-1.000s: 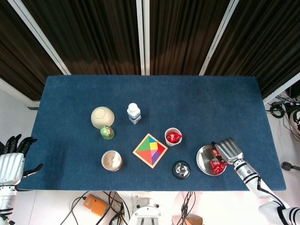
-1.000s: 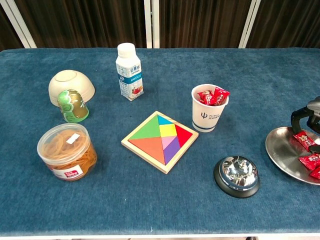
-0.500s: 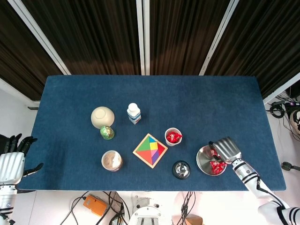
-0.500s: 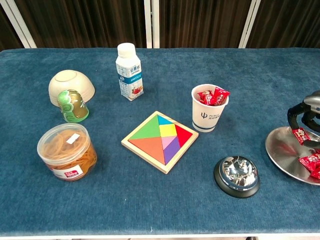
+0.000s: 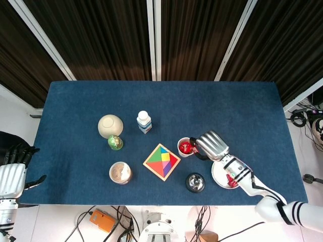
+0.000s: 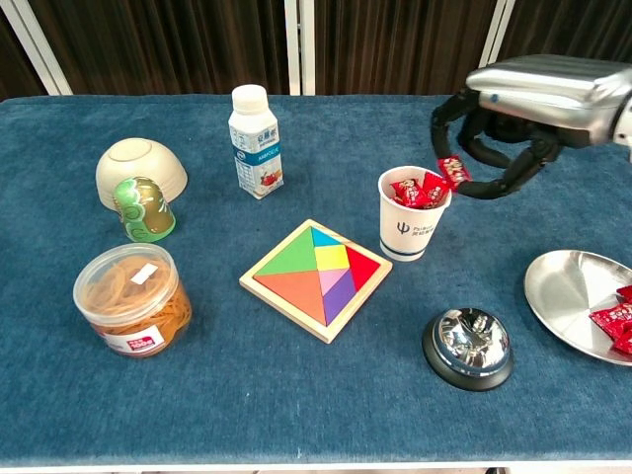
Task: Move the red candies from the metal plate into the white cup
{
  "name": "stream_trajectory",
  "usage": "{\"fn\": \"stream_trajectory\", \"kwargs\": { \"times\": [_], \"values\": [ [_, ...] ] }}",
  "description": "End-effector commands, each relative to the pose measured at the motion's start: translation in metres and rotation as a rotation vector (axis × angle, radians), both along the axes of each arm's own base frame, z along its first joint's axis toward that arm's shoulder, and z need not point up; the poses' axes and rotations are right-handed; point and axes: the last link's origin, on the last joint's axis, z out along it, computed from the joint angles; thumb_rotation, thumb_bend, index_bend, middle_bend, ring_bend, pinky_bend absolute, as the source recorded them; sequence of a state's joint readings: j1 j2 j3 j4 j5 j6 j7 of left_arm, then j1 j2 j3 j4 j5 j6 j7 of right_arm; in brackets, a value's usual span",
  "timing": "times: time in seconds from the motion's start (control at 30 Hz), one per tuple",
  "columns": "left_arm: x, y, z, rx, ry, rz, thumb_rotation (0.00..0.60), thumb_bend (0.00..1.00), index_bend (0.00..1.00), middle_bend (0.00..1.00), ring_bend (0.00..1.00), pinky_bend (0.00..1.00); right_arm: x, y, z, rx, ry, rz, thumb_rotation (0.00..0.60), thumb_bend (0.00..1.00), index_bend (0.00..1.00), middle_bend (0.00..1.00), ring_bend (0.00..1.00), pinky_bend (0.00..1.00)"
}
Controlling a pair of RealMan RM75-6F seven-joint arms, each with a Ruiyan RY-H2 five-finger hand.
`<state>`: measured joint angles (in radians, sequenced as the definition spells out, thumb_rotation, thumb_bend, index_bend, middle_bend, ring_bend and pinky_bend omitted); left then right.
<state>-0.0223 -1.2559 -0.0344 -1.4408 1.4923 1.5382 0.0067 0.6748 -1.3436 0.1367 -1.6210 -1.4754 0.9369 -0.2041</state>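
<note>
Since the earlier frame, your right hand (image 5: 212, 143) has moved from the round metal plate (image 5: 219, 176) to beside the white paper cup (image 5: 185, 146). Left hand (image 5: 14, 171): off-table, fingers spread, holding nothing.

Chest view: right hand (image 6: 513, 114) pinches one red wrapped candy (image 6: 454, 170) just above the cup's (image 6: 411, 235) rim; other red candies (image 6: 614, 320) lie on the plate (image 6: 568, 296).

The table (image 6: 553, 128) wears a matt, napped blue cloth. The plate (image 6: 568, 291) is polished metal, mirror-smooth; the bell (image 6: 467, 341) has a glossy chrome dome (on a black base). The puzzle (image 6: 316, 277) looks like painted wood, the cup (image 6: 410, 232) matt paper, the candies (image 6: 614, 321) in shiny wrappers, the right hand (image 6: 513, 109) brushed silver.
</note>
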Motion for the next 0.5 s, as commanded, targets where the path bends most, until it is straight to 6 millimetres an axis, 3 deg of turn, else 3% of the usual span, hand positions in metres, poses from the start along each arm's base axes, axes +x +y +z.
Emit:
{"fn": "stream_trajectory", "kwargs": {
  "times": [0.03,0.27,0.5],
  "values": [
    [-0.001,-0.001,0.0,-0.001,0.002,0.003,0.6,0.02,0.21,0.17,0.0,0.0,0.016,-0.008,-0.02,0.031,-0.008,0.002,0.6,0.56,0.57,0.86,1.0,1.0],
    [-0.004,-0.002,0.002,-0.001,0.005,0.013,0.6,0.02,0.21,0.17,0.0,0.0,0.02,-0.017,-0.035,0.031,0.0,-0.007,0.6,0.56,0.56,0.86,1.0,1.0],
    [-0.005,-0.001,0.001,-0.003,0.004,0.014,0.6,0.02,0.21,0.17,0.0,0.0,0.017,-0.015,-0.031,0.02,-0.007,-0.012,0.6,0.56,0.48,0.86,1.0,1.0]
  ]
}}
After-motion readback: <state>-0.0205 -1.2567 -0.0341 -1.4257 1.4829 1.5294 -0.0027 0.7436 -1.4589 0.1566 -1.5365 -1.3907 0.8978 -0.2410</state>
